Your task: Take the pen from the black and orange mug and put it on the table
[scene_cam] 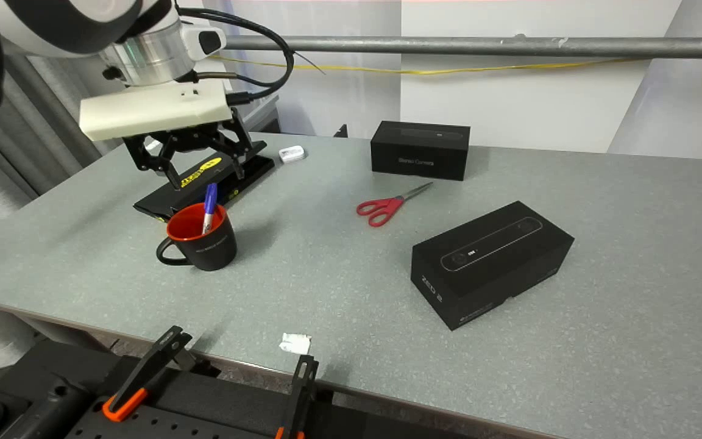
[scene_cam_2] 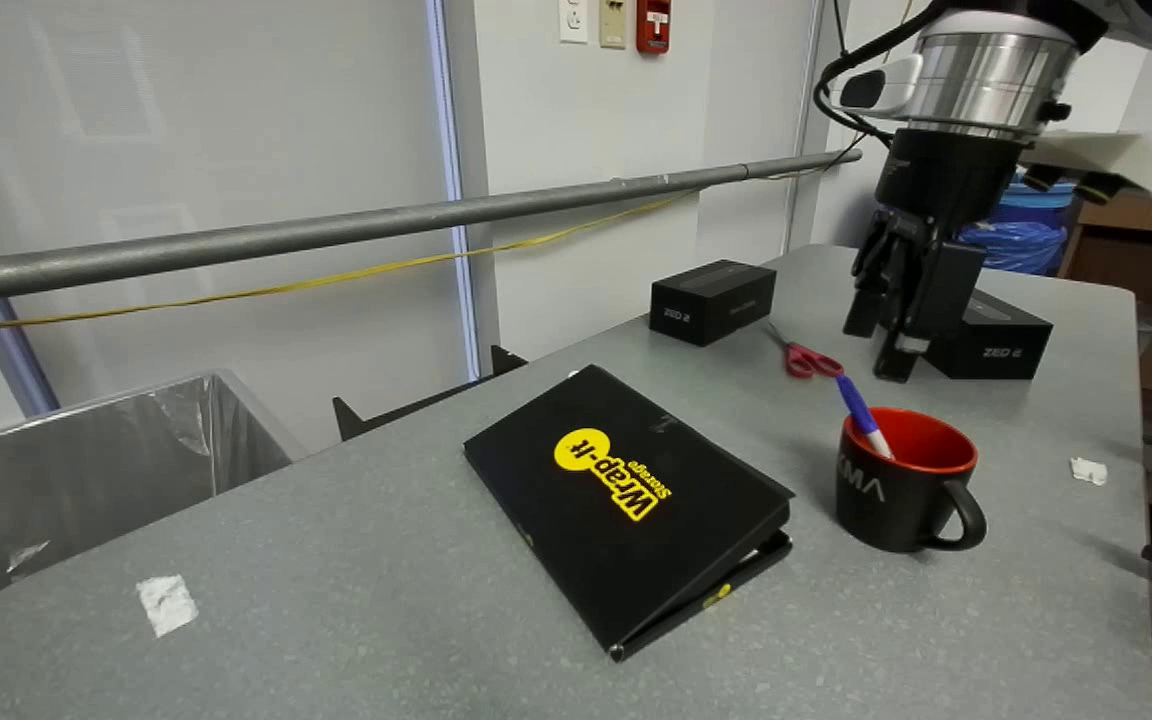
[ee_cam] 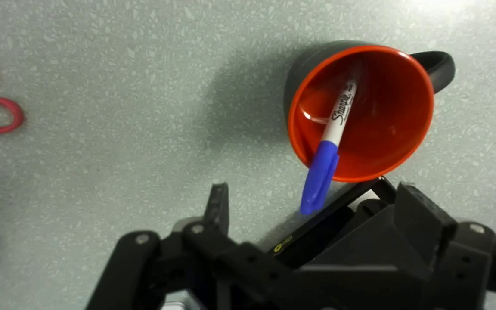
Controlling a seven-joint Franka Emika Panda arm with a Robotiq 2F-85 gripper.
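The pen [scene_cam: 209, 204], with a blue cap and white barrel, leans in the black and orange mug [scene_cam: 214, 249], cap up and past the rim. In an exterior view the pen [scene_cam_2: 858, 408] and mug [scene_cam_2: 881, 505] also show; the mug stands upright on the grey table [scene_cam_2: 336, 600]. In the wrist view the pen [ee_cam: 320, 174] lies across the mug's red-orange inside [ee_cam: 396, 107], its cap pointing toward the jaws. My gripper [scene_cam: 208, 180] is open and empty above the mug. In the wrist view the cap's end lies between the spread fingertips of the gripper [ee_cam: 312, 188].
A flat black Wrap-It box [scene_cam_2: 586, 540] lies beside the mug. Red scissors [scene_cam: 381, 210] and two black camera boxes [scene_cam: 421, 152] [scene_cam: 491, 268] lie on the table. A small white item [scene_cam: 292, 153] and a white scrap [scene_cam: 295, 343] are there. A pipe [scene_cam: 479, 44] runs behind.
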